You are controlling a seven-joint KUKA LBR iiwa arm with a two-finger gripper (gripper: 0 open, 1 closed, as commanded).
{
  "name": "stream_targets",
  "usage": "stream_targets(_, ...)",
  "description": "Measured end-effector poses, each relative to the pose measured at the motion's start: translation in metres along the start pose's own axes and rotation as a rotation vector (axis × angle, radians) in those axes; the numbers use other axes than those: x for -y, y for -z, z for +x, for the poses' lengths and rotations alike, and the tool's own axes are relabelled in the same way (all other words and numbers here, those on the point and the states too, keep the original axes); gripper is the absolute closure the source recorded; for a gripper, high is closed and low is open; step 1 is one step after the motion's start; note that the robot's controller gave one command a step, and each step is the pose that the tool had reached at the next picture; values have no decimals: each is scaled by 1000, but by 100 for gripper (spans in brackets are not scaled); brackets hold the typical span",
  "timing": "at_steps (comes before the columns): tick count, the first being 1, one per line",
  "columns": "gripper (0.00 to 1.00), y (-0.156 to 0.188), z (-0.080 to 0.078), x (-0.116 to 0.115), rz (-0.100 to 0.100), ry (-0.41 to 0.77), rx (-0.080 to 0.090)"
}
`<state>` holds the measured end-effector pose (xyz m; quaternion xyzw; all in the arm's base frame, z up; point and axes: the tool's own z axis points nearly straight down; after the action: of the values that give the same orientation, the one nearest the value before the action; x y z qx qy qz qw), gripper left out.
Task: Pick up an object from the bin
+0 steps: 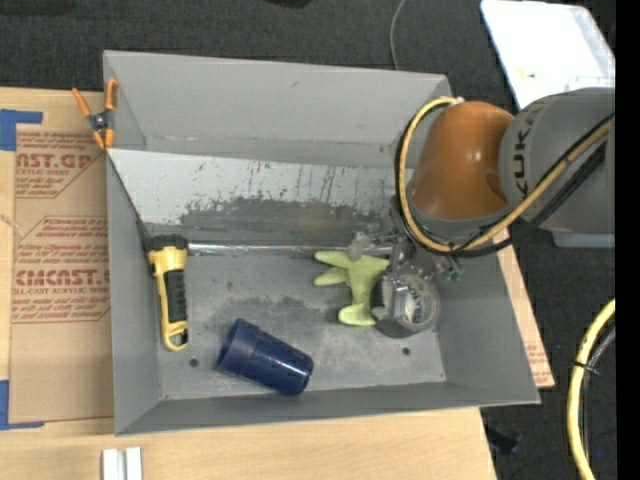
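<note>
Scuffed grey bin floor; gripper seemingly touching green toy, R side.

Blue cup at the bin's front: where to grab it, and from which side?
Probably mid-body on the blue cup, from straight above, closing across its width. It lies on its side, long axis roughly left to right, with bare bin floor either side. The yellow tool sits apart to its left.

Scuffed matt metal bin; glossy, seemingly plastic cup.
</note>
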<state>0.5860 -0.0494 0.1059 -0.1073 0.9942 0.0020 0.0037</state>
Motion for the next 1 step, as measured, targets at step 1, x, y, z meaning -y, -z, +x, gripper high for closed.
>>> stream_targets(1,100,0,0,0,-1,0,0)
